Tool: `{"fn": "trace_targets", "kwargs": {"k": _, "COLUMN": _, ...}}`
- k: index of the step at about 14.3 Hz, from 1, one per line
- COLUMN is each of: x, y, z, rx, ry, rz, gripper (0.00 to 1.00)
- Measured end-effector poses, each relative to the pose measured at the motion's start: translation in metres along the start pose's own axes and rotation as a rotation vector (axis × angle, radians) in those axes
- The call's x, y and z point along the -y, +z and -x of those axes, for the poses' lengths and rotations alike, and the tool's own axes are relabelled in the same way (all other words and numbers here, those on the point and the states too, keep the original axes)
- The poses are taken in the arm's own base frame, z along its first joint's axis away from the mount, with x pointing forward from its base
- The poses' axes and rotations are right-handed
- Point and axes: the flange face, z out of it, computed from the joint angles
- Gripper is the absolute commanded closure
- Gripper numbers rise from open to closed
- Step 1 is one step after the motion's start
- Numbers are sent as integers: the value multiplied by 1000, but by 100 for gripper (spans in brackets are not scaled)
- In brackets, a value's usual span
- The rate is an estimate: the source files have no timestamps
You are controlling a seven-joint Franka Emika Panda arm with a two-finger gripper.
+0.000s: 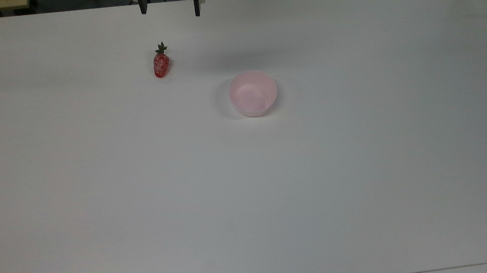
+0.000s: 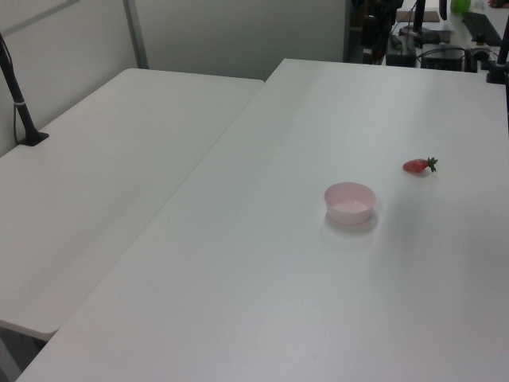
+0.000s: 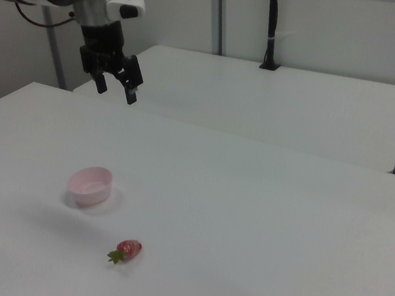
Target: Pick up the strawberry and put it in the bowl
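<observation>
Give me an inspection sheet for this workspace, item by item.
Surface: white table, bare apart from the job's things.
Strawberry: lying on its side on the table, apart from the bowl, leafy top toward the top view's upper edge.
Bowl: pale pink, upright, nothing inside.
Clutter: nothing seen.
Tool: open, high above the table, holding nothing.
Cables: dark cable at the arm.
Surroundings: second white table alongside, black post standing on it.

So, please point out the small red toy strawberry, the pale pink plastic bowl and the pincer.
small red toy strawberry (image 1: 161,65): top view, middle of its red body.
pale pink plastic bowl (image 1: 246,108): top view, near wall.
pincer (image 3: 116,88): right view, midway between its open fingertips.
</observation>
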Motion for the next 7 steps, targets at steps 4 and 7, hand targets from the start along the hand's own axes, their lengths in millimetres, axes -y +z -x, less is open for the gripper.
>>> {"fn": "trace_targets", "kwargs": {"k": 4, "x": 0, "y": 0, "z": 0, "rx": 1, "ry": 0, "rz": 0, "gripper": 0}}
{"fn": "trace_targets", "kwargs": {"k": 7, "x": -2, "y": 5, "z": 3, "rx": 29, "ry": -20, "rz": 3, "gripper": 0}}
